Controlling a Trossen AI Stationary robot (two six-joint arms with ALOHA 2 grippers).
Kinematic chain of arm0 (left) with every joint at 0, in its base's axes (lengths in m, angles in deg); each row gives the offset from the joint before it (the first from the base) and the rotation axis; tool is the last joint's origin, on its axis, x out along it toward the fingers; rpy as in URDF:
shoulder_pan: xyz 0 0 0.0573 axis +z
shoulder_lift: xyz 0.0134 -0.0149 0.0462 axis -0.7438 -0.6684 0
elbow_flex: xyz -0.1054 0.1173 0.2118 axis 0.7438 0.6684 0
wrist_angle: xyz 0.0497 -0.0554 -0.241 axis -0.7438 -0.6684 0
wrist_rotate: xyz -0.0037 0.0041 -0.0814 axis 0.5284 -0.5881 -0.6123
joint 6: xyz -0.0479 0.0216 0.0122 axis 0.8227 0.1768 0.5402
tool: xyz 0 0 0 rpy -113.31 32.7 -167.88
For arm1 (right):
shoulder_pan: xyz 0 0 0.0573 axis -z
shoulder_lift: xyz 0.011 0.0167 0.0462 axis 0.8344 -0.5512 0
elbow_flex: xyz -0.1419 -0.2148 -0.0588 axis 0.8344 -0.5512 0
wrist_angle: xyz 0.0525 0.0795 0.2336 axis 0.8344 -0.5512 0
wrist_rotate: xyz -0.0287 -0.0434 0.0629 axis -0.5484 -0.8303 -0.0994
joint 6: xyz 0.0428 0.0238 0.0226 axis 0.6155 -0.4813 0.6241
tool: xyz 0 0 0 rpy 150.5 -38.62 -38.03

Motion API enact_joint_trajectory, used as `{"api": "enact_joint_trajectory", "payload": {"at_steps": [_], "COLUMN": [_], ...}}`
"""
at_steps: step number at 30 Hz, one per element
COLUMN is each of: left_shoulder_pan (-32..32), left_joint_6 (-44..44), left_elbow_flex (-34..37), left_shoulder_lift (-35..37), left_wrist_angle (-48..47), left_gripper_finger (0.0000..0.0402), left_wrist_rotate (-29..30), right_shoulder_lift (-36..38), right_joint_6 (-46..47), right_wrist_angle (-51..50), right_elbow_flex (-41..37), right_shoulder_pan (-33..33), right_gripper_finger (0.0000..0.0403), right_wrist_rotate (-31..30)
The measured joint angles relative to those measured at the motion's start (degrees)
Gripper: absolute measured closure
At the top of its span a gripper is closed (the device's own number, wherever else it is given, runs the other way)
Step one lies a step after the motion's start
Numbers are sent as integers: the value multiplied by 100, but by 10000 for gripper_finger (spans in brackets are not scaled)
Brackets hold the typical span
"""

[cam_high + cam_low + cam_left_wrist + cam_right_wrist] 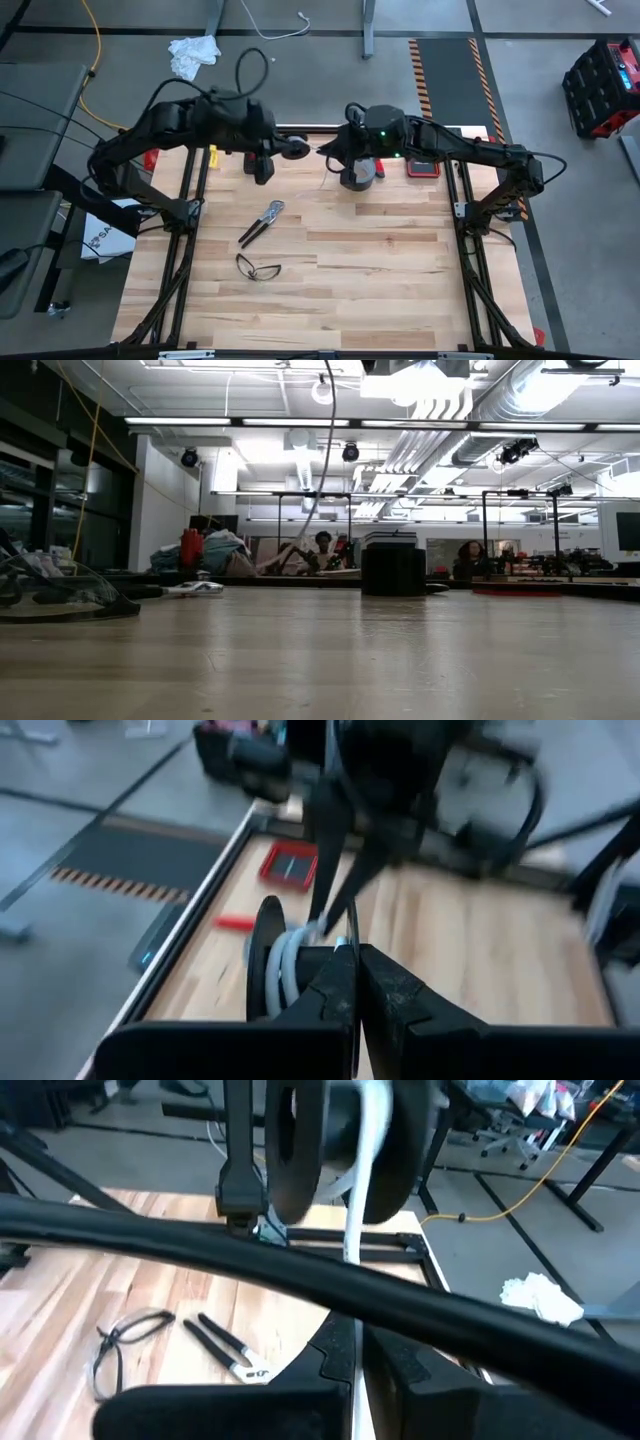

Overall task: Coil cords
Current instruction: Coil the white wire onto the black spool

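A small black spool [266,956] with white cord [288,963] wound on it hangs above the table's far middle, and my left gripper [286,148] is shut on it. A free length of the cord [356,1250] runs from the spool [338,1135] to my right gripper [326,152], which faces the spool from the right and is shut on that cord. Both grippers stay well above the tabletop. My left gripper pinches the rim of one spool flange [352,932] between its two fingers [395,995], coming from the table's left and slanting slightly down. The spool is lifted clear of the table, its flanges standing on edge. My right gripper pinches the free length of cord [355,1315] between its two fingers [395,1365], coming from the table's right. The cord runs nearly straight from the fingers to the spool.
A grey tape roll [358,176] stands just under my right gripper, with a red flat item [422,167] to its right. Pliers [262,221] and safety glasses [258,267] lie left of the table's middle. People sit in the room beyond the table.
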Motion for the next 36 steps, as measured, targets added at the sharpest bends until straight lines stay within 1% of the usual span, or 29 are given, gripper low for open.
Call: {"api": "enact_joint_trajectory", "payload": {"at_steps": [3,12,16,17,21,26,30,36], "left_shoulder_pan": [46,226,331,344,431,445,440,438], "left_joint_6": [184,308,612,741,1382,2087,2226,2232], "left_elbow_flex": [0,0,0,0,0,0,-2,-2], "left_shoulder_lift": [40,17,13,13,13,14,22,22], "left_wrist_angle": [443,1631,2054,2129,2404,2876,3278,3403], "left_gripper_finger": [402,401,401,402,402,402,402,402], "left_wrist_rotate": [-148,-178,-189,-208,-784,-1004,-1100,-1099], "right_shoulder_lift": [-2,-2,-6,-7,-11,-26,-29,-28], "right_joint_6": [64,217,218,241,360,336,324,345], "right_wrist_angle": [125,727,1024,1103,1332,1590,1795,1828], "right_elbow_flex": [0,0,2,2,2,0,-2,-2], "right_shoulder_pan": [-10,-19,-21,-21,-26,-128,-234,-329], "right_gripper_finger": [403,403,401,399,386,368,346,322], "right_wrist_rotate": [9,151,240,270,323,377,407,396]}}
